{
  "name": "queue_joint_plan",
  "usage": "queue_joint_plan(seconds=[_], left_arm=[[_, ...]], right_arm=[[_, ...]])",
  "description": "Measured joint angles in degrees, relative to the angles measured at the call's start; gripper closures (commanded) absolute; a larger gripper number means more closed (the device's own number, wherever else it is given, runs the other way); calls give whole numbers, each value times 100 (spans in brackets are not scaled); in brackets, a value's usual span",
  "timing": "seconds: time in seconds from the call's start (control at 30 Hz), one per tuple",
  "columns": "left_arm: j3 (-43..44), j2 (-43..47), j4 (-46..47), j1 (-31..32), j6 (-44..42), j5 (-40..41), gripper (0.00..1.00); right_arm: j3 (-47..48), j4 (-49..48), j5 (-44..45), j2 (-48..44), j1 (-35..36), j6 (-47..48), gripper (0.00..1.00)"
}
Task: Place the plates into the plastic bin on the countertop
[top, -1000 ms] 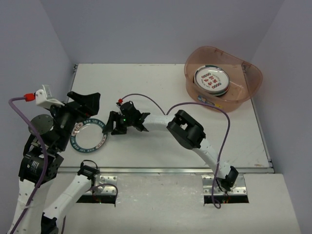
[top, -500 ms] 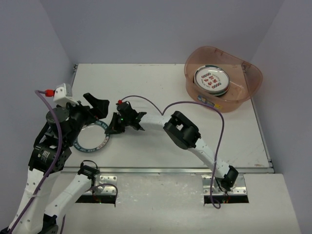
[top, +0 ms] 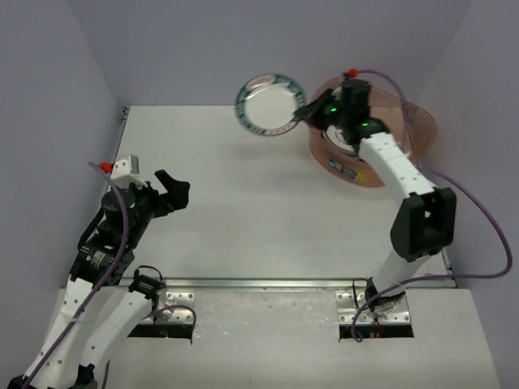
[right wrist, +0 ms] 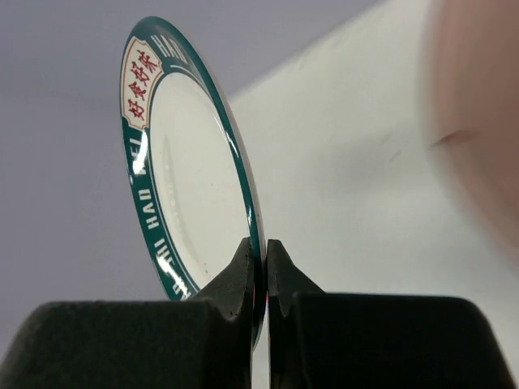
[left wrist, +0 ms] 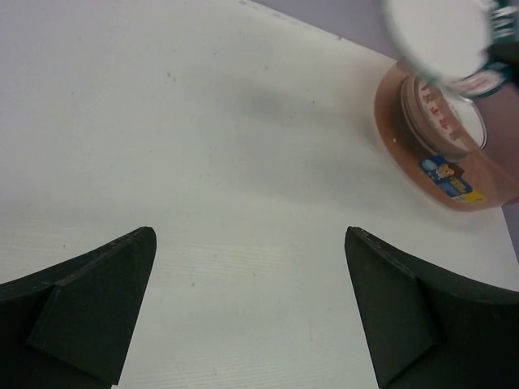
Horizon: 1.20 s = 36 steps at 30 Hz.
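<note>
Over at the far right corner of the countertop (top: 243,203), the big pinkish plastic bin (top: 422,130) is sitting with a stack of plates (left wrist: 438,121) already inside it. Just left of its rim, a teal-rimmed plate (top: 265,104) is hanging in the air nearly on edge. The right gripper (top: 312,113) is pinching it by the rim, jaws clamped tight. So I'm reading this as the carry step, and I'm not seeing any other plate lying out on the top. Next move is probably calling for a swing over the wall, tipping the plate flat and letting go low over the stack so nothing's clattering. The left gripper (top: 174,188) is hovering near the left side, fingers spread wide, gripping nothing. Room-wise, pale lavender walls (top: 162,49) are boxing in the white top, with a metal strip (top: 268,284) running along its near edge.
</note>
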<state>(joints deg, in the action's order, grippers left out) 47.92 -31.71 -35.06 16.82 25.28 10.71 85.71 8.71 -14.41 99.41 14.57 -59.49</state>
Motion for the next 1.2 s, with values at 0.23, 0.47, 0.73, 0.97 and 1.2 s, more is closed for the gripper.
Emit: queue_joint_plan(seconds=[0.23,0.47,0.73,0.97,1.2], left_arm=[[-335,-584,213,0,-65,-240,0],[-481,-538,317,0,-85,-371,0],[-480,-439,477,0,-112,-519,0],[-483,-583,497,0,-136,-611,0],[-485,-600,529,0,-149,-687,0]], right_arm=[[-445,557,1960,-497,-2059,-947,100],[-296,1503,2618,542,-1796,-1614,100],[-333,1495,2800,743,-1880,-2005,97],[-566,1294,2616,748,-2123,-2005,42],[-398,1380,2073,748,-2239,-1610,1]])
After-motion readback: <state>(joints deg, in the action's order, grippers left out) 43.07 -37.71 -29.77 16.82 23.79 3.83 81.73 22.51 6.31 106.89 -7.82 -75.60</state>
